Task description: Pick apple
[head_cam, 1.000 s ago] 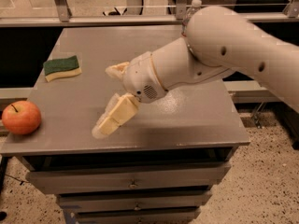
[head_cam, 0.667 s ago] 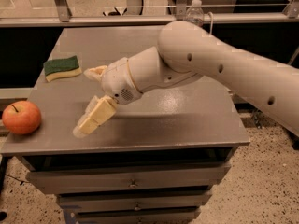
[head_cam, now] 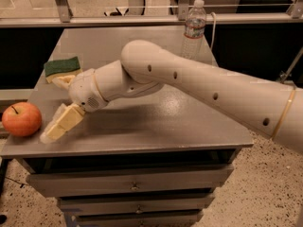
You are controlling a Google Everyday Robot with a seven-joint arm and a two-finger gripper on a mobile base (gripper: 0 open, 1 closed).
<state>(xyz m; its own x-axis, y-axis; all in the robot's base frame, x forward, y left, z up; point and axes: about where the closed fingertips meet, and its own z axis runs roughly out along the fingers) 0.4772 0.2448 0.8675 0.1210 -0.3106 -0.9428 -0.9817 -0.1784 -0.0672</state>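
Apple (head_cam: 21, 118) perched at the left edge of the counter (head_cam: 165, 126) near its front-left corner, tool (head_cam: 53, 108) spread wide and empty just beside it: risks rolling off if clipped, not straddled.

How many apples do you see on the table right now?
1. The apple sits at the table's front-left edge, just left of the open gripper. The arm may hide others behind it.

The gripper (head_cam: 58, 103), fingers spread apart, hovers just beside the apple (head_cam: 22, 119).
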